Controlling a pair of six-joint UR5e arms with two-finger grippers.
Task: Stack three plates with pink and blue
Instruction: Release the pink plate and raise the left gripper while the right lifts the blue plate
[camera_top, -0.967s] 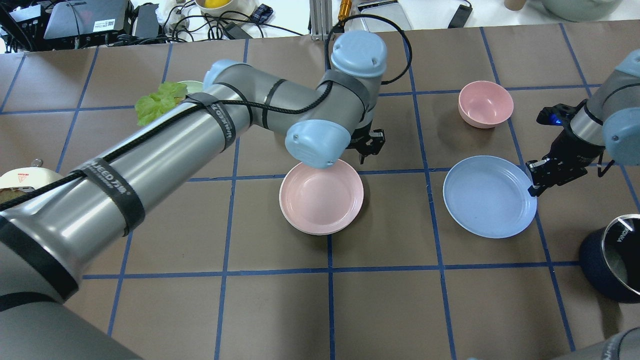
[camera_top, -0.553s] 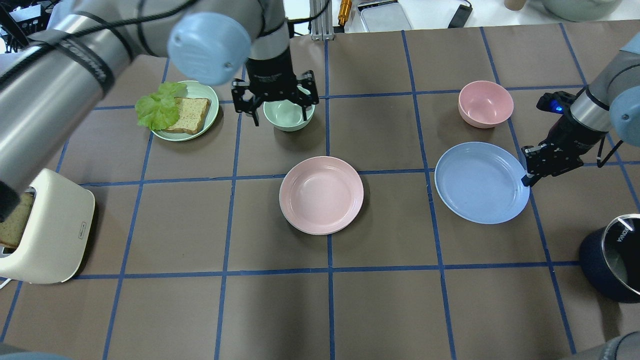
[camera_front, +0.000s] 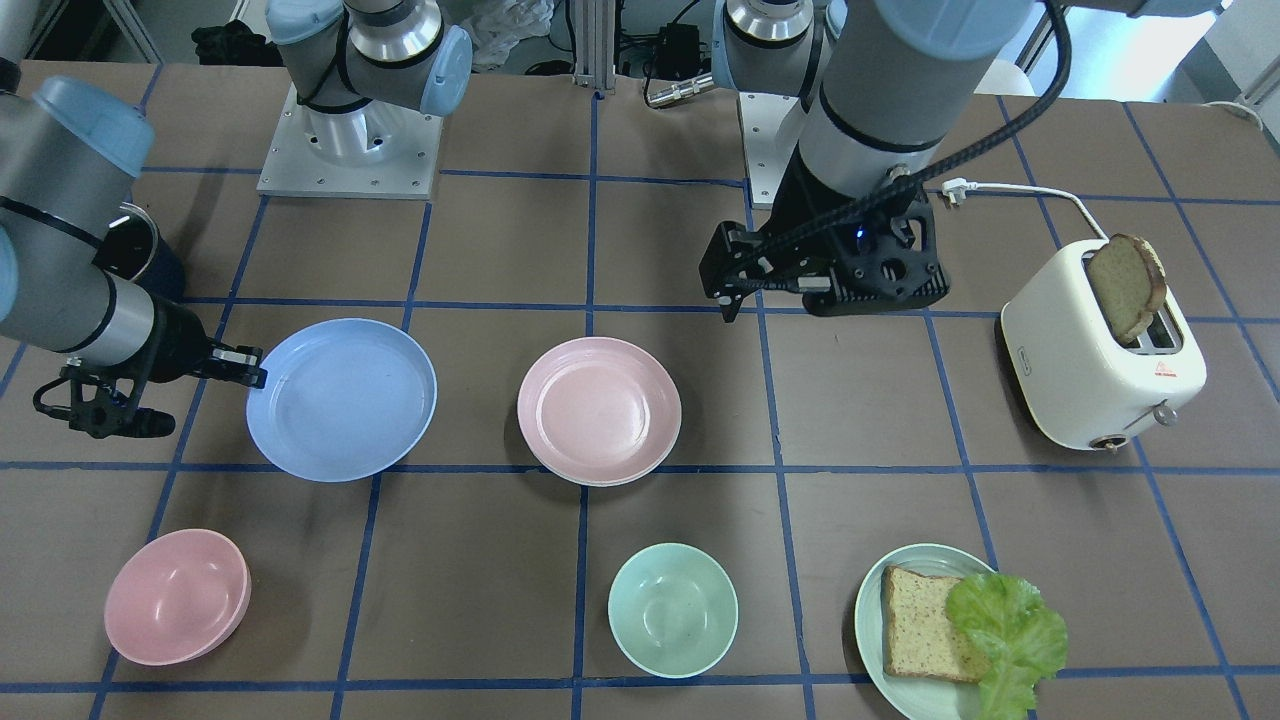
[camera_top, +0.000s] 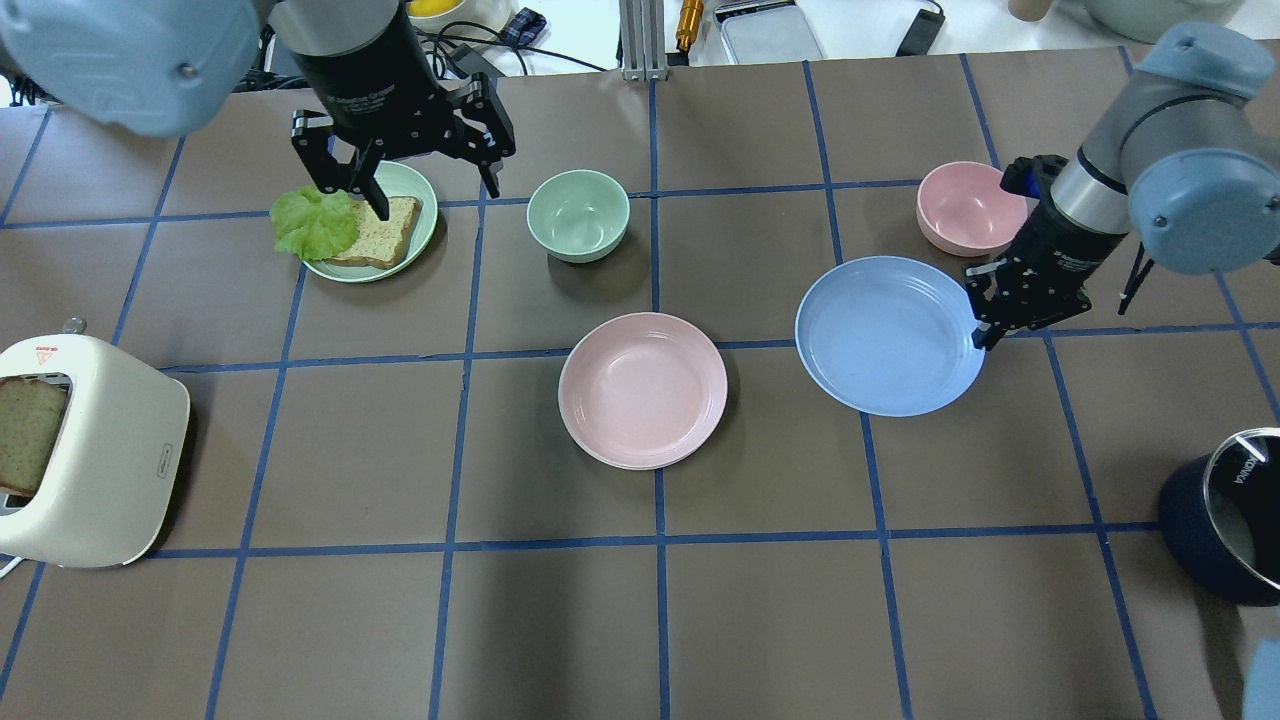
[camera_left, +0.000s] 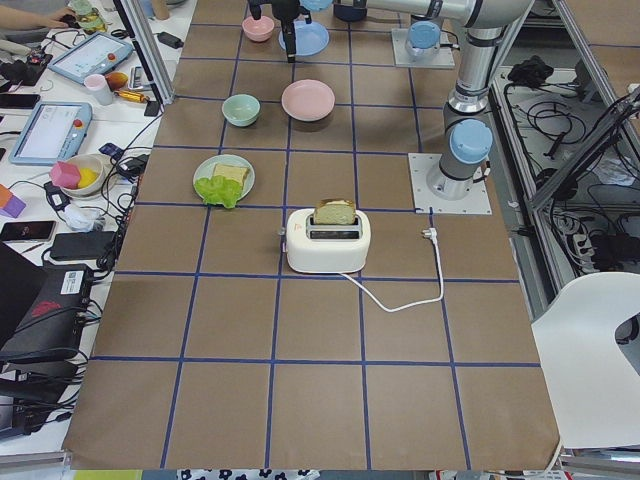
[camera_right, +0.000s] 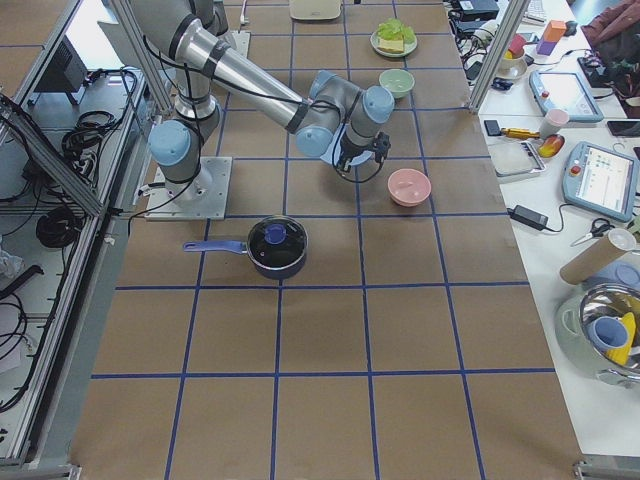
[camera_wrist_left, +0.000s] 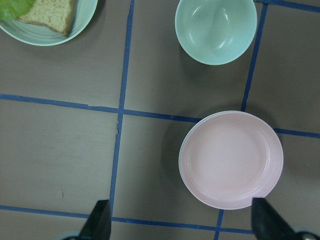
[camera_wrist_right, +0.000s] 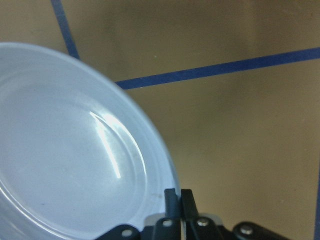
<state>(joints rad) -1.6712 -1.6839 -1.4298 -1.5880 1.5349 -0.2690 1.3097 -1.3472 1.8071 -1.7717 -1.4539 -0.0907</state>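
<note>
From the front: grips the blue plate (camera_front: 340, 400) by its rim with the right gripper (camera_front: 248, 378), apart from the pink plate (camera_front: 598, 408) resting on the table. From overhead: holds the left gripper (camera_top: 408, 185) spread wide above the green plate (camera_top: 425, 228). From the right wrist: pinches the blue rim tight.

Seen from overhead, we take the brown, blue-gridded surface (camera_top: 560, 620) as the dial. At 10 o'clock, a pale green plate (camera_front: 920, 556) carries a bread slice (camera_top: 375, 240), with lettuce (camera_top: 312, 222) at its 9 o'clock. At 12 o'clock, we find a mint bowl (camera_top: 578, 215); at 2 o'clock, a pink bowl (camera_top: 970, 207). At 9 o'clock, a cream toaster (camera_front: 1075, 370) holds a raised slice of toast (camera_front: 1125, 285). At 3 o'clock, a lidded dark blue saucepan (camera_right: 277, 247).
</note>
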